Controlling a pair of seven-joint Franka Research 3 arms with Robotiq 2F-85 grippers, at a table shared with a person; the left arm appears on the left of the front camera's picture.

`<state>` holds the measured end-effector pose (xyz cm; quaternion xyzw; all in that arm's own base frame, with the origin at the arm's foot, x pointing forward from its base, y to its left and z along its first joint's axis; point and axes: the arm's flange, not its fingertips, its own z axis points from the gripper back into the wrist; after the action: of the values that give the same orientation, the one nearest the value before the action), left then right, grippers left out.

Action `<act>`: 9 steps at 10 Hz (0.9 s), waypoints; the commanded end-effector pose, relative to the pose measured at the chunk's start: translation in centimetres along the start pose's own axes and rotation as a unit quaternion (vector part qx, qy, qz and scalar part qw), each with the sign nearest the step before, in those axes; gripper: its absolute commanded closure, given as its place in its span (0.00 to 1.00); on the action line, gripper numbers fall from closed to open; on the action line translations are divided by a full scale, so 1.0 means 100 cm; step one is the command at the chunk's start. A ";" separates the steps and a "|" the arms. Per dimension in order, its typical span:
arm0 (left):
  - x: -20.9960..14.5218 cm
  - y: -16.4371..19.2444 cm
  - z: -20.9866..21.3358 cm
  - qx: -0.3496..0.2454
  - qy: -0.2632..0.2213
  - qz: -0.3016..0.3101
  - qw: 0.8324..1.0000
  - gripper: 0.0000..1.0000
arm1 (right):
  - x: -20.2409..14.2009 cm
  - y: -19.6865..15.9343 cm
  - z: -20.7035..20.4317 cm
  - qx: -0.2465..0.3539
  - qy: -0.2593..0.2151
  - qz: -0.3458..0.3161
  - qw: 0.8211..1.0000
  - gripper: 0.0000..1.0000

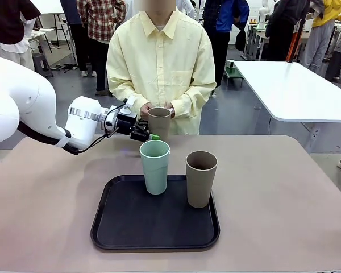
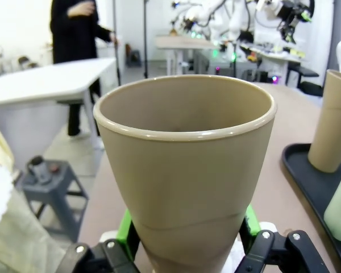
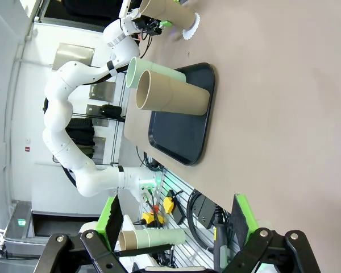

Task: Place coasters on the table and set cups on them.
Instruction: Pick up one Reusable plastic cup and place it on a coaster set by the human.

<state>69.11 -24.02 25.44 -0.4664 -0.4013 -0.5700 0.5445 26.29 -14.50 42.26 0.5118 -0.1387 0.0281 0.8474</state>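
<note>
The worktop [image 1: 273, 199] is pinkish-beige; the tray [image 1: 125, 227] on it is matte black. On the tray stand a pale mint-green cup [image 1: 154, 168] and a taupe-brown cup [image 1: 200, 179]. Beyond the tray, the far cup [image 1: 158, 122] is the same taupe, between black left jaws with bright green pads [image 2: 128, 233], over a white, scallop-edged coaster [image 3: 190, 25]. The arm [image 1: 23, 102] is white, the person's shirt [image 1: 159, 62] pale yellow.

The left gripper [image 2: 186, 230] clamps a taupe cup [image 2: 184, 165] between its green pads [image 2: 127, 230], a black tray [image 2: 310, 185] nearby
</note>
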 end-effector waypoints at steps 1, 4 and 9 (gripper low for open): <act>0.003 0.009 -0.003 -0.006 -0.005 -0.007 1.000 0.16 | 0.001 0.000 0.001 0.009 -0.005 0.004 1.000 0.00; 0.005 0.001 -0.005 -0.013 -0.015 -0.011 1.000 0.16 | 0.001 0.000 0.001 0.009 -0.005 0.004 1.000 0.00; 0.003 -0.003 -0.007 -0.020 -0.014 0.002 1.000 0.16 | 0.001 0.000 0.001 0.009 -0.005 0.004 1.000 0.00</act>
<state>68.80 -24.88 25.48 -0.4784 -0.4012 -0.5691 0.5351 26.29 -14.50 42.26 0.5118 -0.1387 0.0281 0.8474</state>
